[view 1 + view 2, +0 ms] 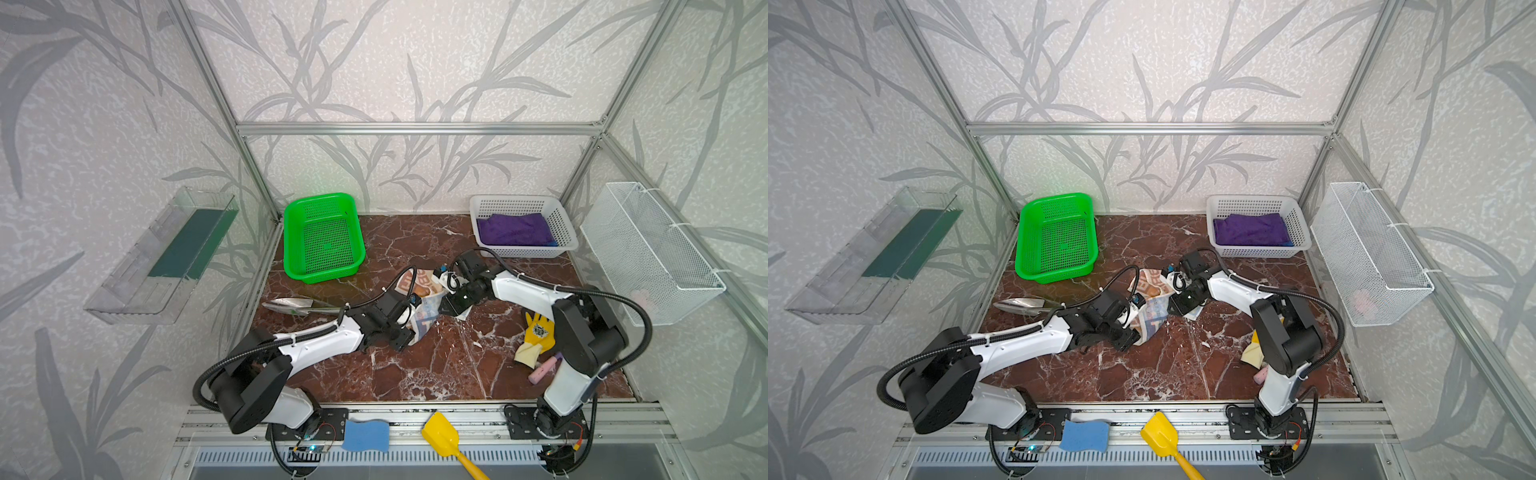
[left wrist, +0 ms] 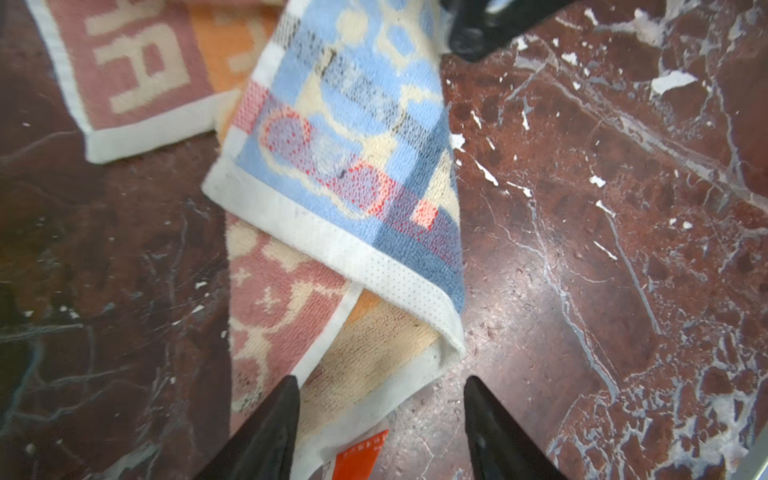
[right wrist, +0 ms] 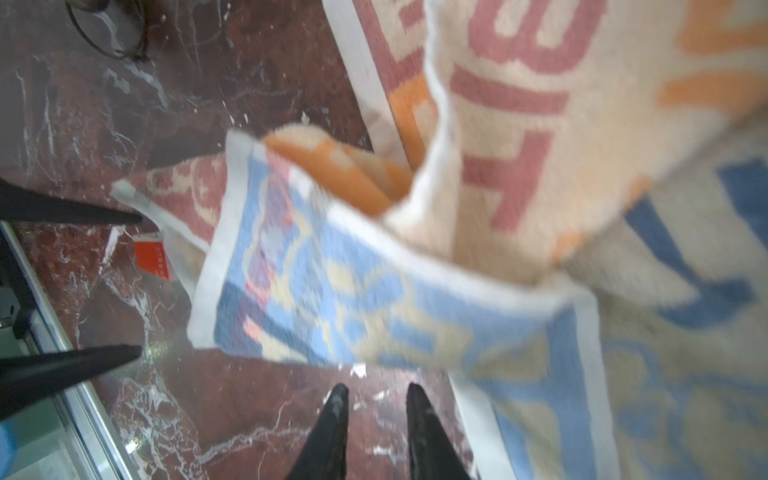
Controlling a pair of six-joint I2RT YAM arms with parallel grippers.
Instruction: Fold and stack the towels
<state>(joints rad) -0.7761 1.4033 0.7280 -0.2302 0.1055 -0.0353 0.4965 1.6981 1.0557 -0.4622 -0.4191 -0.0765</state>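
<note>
We are listing the scene from left to right, as both top views are showing it.

1. Clear shelf [image 1: 162,257]: is hanging on the left wall.
2. Green basket [image 1: 324,239]: is sitting at the upper left of the desk [image 1: 436,365]. A metal trowel [image 1: 291,306] is lying below it, near the desk's left edge.
3. Left pincer [image 2: 379,380]: is hovering at centre frame. In the left wrist view we are seeing its fingers spread wide, one tip over the towel's white hem and the other over bare marble, clamping nothing.
4. Printed towel [image 1: 426,313]: is lying crumpled and partly doubled over on the desk at centre frame, between the two pincers.
5. Right pincer [image 3: 377,388]: is reaching in from the right, just beside the printed towel. Its fingers are standing a narrow gap apart with only marble between them, gripping nothing.
6. White basket [image 1: 482,203]: is sitting at the upper right of the desk. The purple towel [image 1: 513,228] is lying folded inside it, and the blue towel [image 1: 550,242] is peeking out beneath at the basket's lower right corner.
7. Yellow glove [image 1: 538,332]: is lying at the right of the desk, beside the right arm.
8. Wire basket [image 1: 648,249]: is hanging on the right wall.
</note>
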